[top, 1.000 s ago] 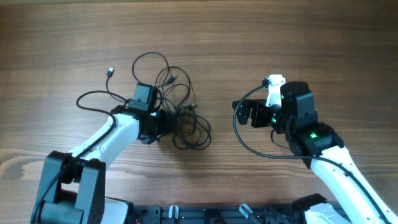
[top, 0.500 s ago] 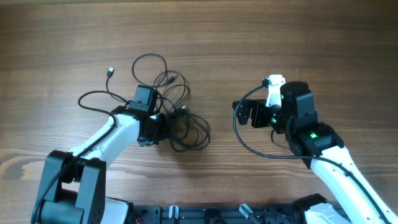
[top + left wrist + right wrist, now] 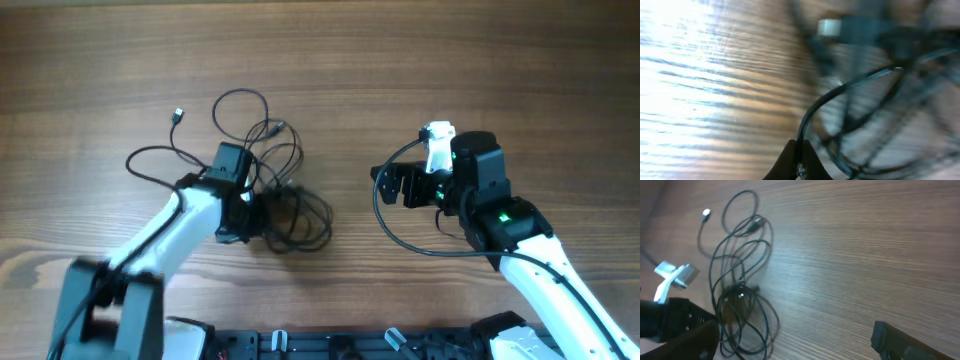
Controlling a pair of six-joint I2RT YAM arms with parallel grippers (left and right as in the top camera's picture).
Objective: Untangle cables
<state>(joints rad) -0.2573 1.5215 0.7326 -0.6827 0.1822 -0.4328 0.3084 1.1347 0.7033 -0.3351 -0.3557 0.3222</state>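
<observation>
Jaws of the left gripper [image 3: 798, 159] look clamped on one strand of the cables [image 3: 290, 210], bunched at nine o'clock on the desk [image 3: 450, 60], presumably to drag it loose. The right gripper [image 3: 392, 185] hovers at three o'clock, jaws apart.

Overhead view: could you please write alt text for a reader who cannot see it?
Black cables lie tangled left of centre on a wooden table, gripped by the left gripper; the right gripper is open to their right.
</observation>
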